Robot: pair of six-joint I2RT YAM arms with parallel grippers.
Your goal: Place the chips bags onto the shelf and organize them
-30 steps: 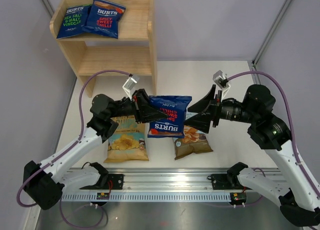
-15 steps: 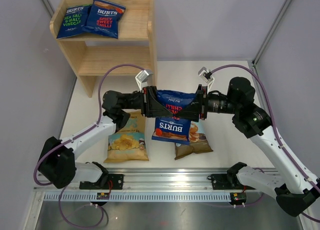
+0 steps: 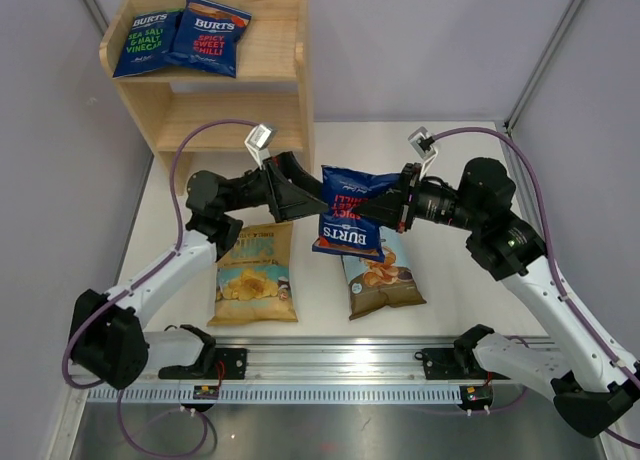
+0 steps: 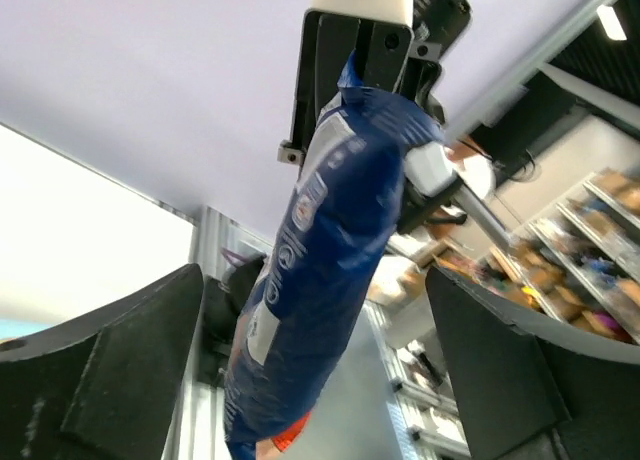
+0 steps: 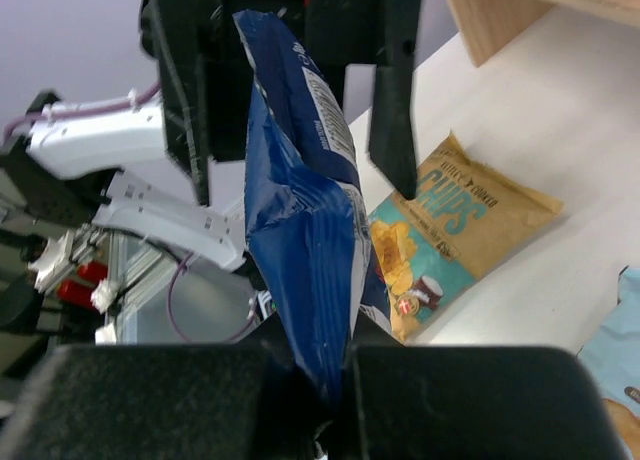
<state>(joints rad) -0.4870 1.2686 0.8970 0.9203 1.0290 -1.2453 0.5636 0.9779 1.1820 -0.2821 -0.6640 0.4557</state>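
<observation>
A dark-blue BURTS chips bag (image 3: 349, 220) hangs above the table's middle, pinched at its right edge by my right gripper (image 3: 391, 208), which is shut on it (image 5: 335, 385). My left gripper (image 3: 312, 197) stands wide open just left of the bag, its fingers (image 4: 110, 370) on either side of the bag (image 4: 330, 250) without touching it. Two more BURTS bags (image 3: 185, 38) lie on the top tier of the wooden shelf (image 3: 270, 120) at the back left. The yellow chips bag (image 3: 252, 276) and the Cassava bag (image 3: 381, 277) lie flat on the table.
The shelf's lower tier (image 3: 235, 115) holds nothing. A white wall frame post (image 3: 530, 80) rises at the back right. The rail (image 3: 330, 365) with both arm bases runs along the near edge. The shelf's corner (image 5: 520, 10) shows in the right wrist view.
The bag passed from left to right: my right gripper shut on its right edge, then my left gripper opened and drew back slightly left. The bag now hangs from the right gripper alone.
</observation>
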